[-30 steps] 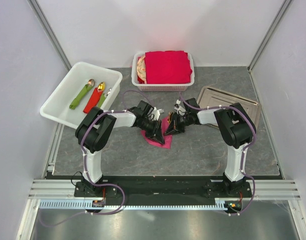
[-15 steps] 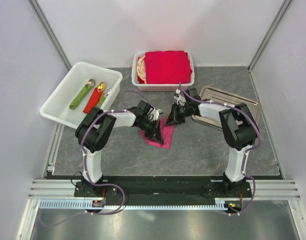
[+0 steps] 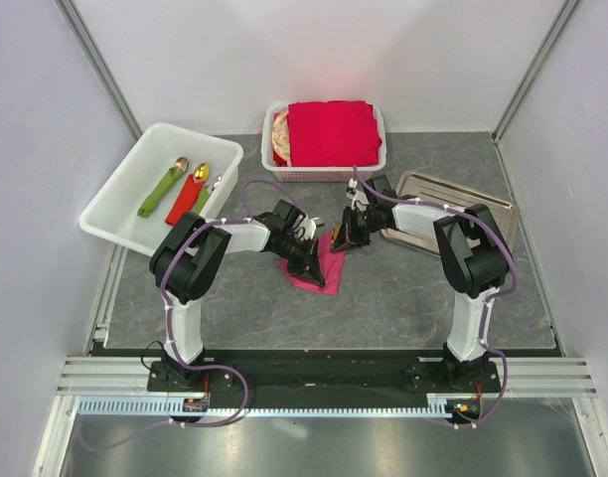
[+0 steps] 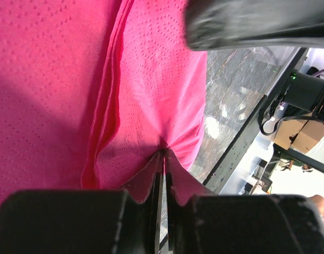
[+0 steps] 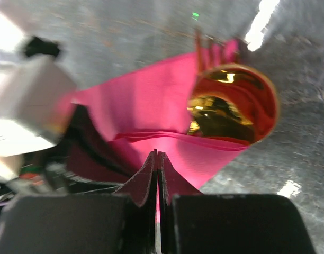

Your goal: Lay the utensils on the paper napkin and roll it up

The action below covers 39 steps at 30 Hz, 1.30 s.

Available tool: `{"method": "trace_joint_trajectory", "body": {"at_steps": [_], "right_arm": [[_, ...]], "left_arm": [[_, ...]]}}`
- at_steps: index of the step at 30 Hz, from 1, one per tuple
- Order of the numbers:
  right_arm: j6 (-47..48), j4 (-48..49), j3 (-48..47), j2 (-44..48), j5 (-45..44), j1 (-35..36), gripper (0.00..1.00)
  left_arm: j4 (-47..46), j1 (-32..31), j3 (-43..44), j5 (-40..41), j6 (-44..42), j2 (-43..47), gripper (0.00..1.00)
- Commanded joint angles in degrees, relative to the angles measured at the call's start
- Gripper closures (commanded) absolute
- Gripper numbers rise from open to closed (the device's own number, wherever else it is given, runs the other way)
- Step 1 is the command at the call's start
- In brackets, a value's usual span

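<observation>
Pinching the paper napkin (image 3: 327, 264) with the left gripper at mid-table.

Grips a puckered edge of the pink sheet with the left gripper (image 4: 163, 159), tips pressed together on the paper and creases running away from the pinch. Moves the right gripper (image 5: 156, 159), shut and empty, over the pink paper, just short of the gold bowl of the spoon (image 5: 231, 106), which sits wrapped in the napkin with its mouth showing. Meets nose to nose over the napkin in the overhead view, on the grey table (image 3: 403, 288). Leaves farther out: a white bin (image 3: 105, 224) at far left with napkin-wrapped spoons, a basket (image 3: 329, 171) of stacked red napkins (image 3: 331, 132) at the back, and a metal tray (image 3: 483, 214) under the right arm.
</observation>
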<state>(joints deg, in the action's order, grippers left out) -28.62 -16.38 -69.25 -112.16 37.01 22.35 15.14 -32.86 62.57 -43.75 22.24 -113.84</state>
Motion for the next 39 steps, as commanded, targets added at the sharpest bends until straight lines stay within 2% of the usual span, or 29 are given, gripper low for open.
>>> {"method": "trace_joint_trajectory", "body": {"at_steps": [1,7,10,13,15,16,17,20,21,25,26,29,34,39], "right_arm": [[2.08,-1.02,1.31,-1.48,-4.22,1.73,0.99],[3.92,-1.20,1.31,-4.73,-6.87,2.35,1.00],[4.01,-1.28,1.40,-5.70,-7.13,2.44,1.00],[4.45,-1.28,1.58,-6.05,-7.22,2.61,1.00],[4.80,-1.28,1.66,-6.14,-7.04,2.52,1.00],[4.89,-1.28,1.67,-6.14,-7.04,2.52,1.00],[5.24,-1.28,1.67,-6.05,-7.04,2.52,1.00],[5.59,-1.20,1.67,-6.23,-7.04,2.44,1.00],[5.59,-1.20,1.67,-6.14,-6.87,2.44,1.00],[6.12,-1.28,1.84,-6.14,-6.96,2.52,1.00],[6.47,-1.28,1.93,-6.05,-6.96,2.44,1.00],[6.65,-1.28,2.02,-6.14,-7.04,2.61,1.00],[6.91,-1.55,1.84,-6.14,-7.04,2.52,1.00],[6.83,-1.72,1.49,-6.32,-7.04,2.53,1.00]], "left_arm": [[3.85,-0.36,-0.69,6.39,-0.79,-1.47,0.89],[3.85,-0.27,-0.78,6.48,-0.97,-1.03,0.89],[2.45,-0.19,-1.74,6.04,-1.41,1.51,0.84],[-2.99,0.60,-5.24,4.29,-0.10,7.81,0.72],[-6.33,1.83,-7.80,3.49,1.83,11.34,0.61],[-8.87,3.49,-10.33,4.10,4.02,15.36,0.56],[-10.03,4.55,-11.66,4.46,5.00,17.14,0.47],[-10.92,9.65,-15.97,4.99,8.51,21.99,0.35],[-10.74,12.18,-16.68,4.99,9.39,22.61,0.33],[-8.90,15.11,-20.37,8.58,8.52,25.33,0.27],[-8.55,15.37,-20.90,9.72,8.44,25.95,0.22],[-10.03,15.98,-22.40,13.24,9.57,26.13,0.21],[-14.87,16.25,-23.19,13.95,10.63,23.50,0.22],[-21.81,16.25,-23.01,10.97,13.26,17.27,0.30]]}}
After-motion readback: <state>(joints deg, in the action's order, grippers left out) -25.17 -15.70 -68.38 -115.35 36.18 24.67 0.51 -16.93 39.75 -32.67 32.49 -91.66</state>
